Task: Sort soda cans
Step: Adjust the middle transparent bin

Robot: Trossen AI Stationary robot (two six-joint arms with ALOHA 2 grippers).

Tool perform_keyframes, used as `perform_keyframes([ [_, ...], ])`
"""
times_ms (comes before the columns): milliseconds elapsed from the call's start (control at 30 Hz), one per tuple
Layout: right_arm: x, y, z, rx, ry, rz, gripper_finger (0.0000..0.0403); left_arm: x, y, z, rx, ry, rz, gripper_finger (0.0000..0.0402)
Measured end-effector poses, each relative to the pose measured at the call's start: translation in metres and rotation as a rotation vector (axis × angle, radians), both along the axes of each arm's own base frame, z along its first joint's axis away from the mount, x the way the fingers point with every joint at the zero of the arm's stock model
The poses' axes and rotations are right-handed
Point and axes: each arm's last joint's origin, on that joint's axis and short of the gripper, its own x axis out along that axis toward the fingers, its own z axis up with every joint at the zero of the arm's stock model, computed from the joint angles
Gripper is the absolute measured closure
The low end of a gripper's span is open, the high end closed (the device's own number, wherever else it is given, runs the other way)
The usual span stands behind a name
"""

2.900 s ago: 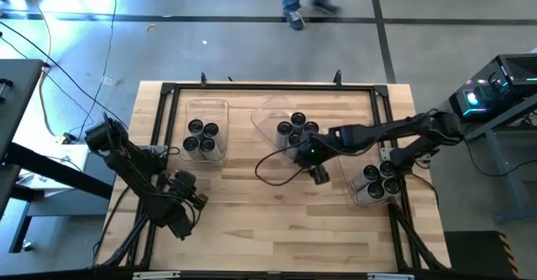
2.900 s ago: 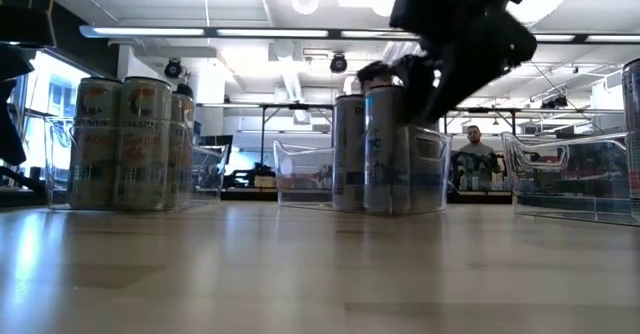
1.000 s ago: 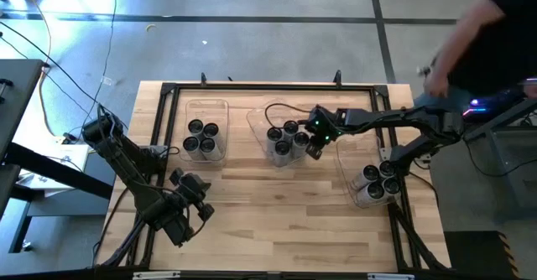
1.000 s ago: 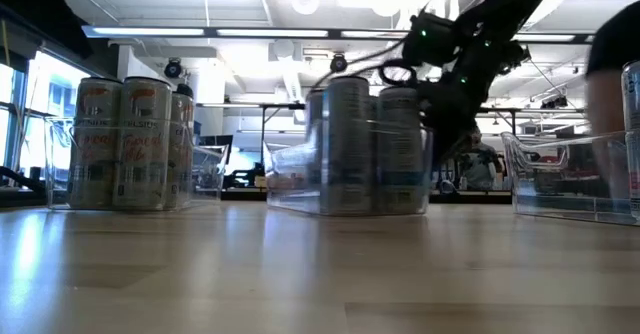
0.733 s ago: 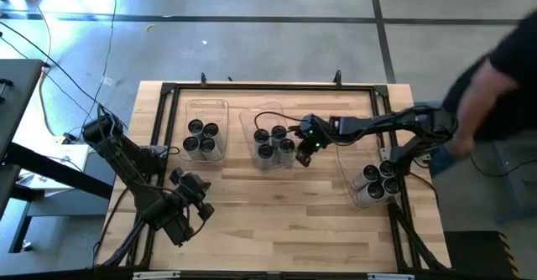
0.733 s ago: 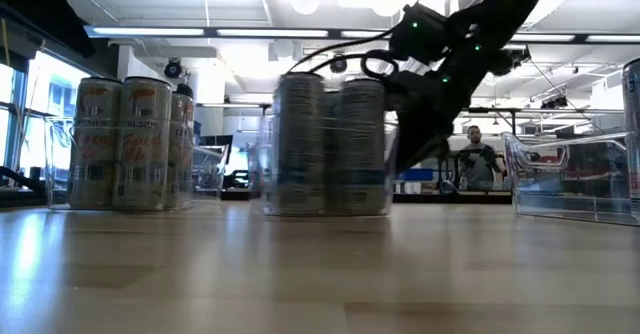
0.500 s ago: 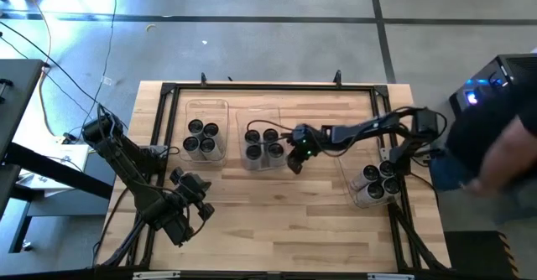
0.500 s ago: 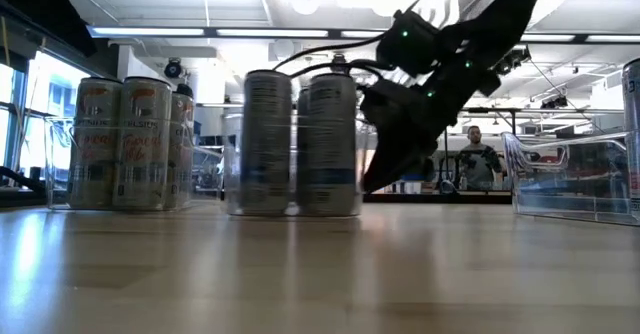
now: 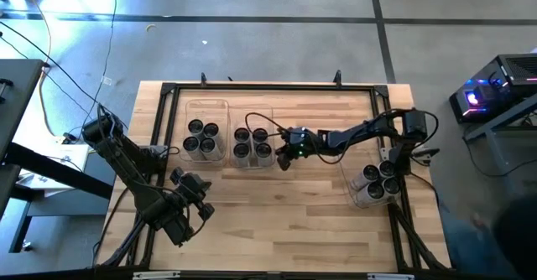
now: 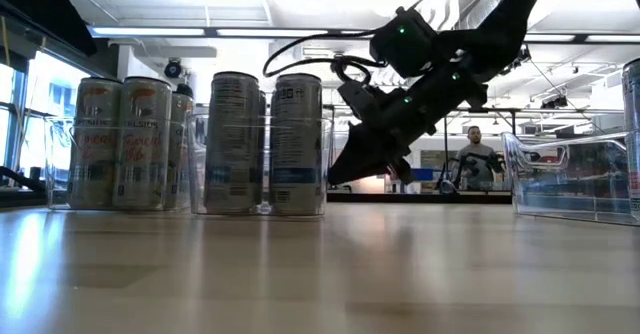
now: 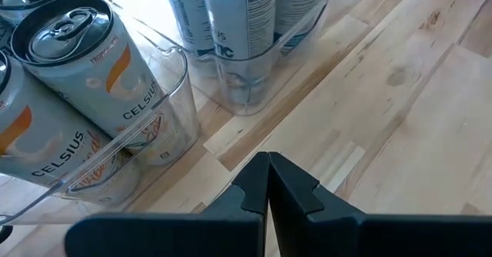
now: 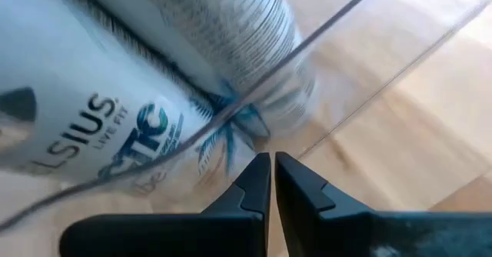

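Three clear bins stand on the wooden table, each holding several soda cans. The left bin (image 9: pixel 206 108) holds orange-labelled cans (image 9: pixel 201 137). Close beside it stands the middle bin (image 9: pixel 252 119) with blue-labelled cans (image 9: pixel 251 143). A third bin (image 9: pixel 359 158) with cans (image 9: pixel 377 179) sits at the right edge. My right gripper (image 9: pixel 280 160) is shut, low against the middle bin's right wall. My left gripper (image 11: pixel 268 165) is shut and waits above the table's near left part, touching nothing. My right gripper pushes with the tips of its shut fingers (image 12: pixel 261 172) against the middle bin's right-hand wall (image 12: pixel 254 138), low down near its base (image 10: pixel 324 179). The fingers come from the table's right, slanting down. The bin stands flat on the table with its cans upright.
A black frame (image 9: pixel 268 88) runs around the tabletop. A cable (image 9: pixel 260 116) loops from the right arm over the middle bin. Bare wood (image 9: pixel 285 221) lies along the near half of the table. People and desks show far behind in the low view.
My right gripper has gone toward the table's left edge and sunk, tipping further down, fingers now shut. The middle bin with its cans has slid leftward ahead of it and now stands next to the left bin. A person at the right has moved to the high view's lower right corner.
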Motion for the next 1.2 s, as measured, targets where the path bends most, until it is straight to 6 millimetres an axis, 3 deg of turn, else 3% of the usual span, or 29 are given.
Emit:
perform_keyframes([
  [133, -0.001, -0.001, 0.003, -0.046, 0.003, -0.02, 0.0387, 0.0, 0.0, 0.0, 0.0, 0.0, 0.0, 0.0401],
  [300, -0.021, 0.002, 0.023, -0.18, 0.166, -0.049, 0.0391, 0.0, 0.0, 0.0, -0.003, -0.002, -0.001, 0.0401],
  [467, -0.034, 0.033, 0.051, -0.286, 0.167, 0.149, 0.0402, 0.001, 0.0, 0.001, 0.053, -0.032, -0.031, 0.0401],
  [567, -0.034, 0.06, 0.052, -0.328, 0.132, 0.338, 0.0402, 0.005, -0.002, -0.001, 0.153, -0.099, -0.077, 0.0401],
  [733, -0.018, 0.093, 0.035, -0.438, 0.026, 0.485, 0.0402, 0.012, -0.003, -0.002, 0.292, -0.171, -0.121, 0.0401],
  [933, 0.008, 0.105, 0.013, -0.563, -0.11, 0.448, 0.0403, 0.018, -0.006, -0.002, 0.36, -0.125, -0.189, 0.0401],
  [1200, 0.042, 0.117, 0.007, -0.708, -0.032, 0.392, 0.0403, 0.02, -0.006, -0.003, 0.354, -0.112, -0.198, 0.0401],
])
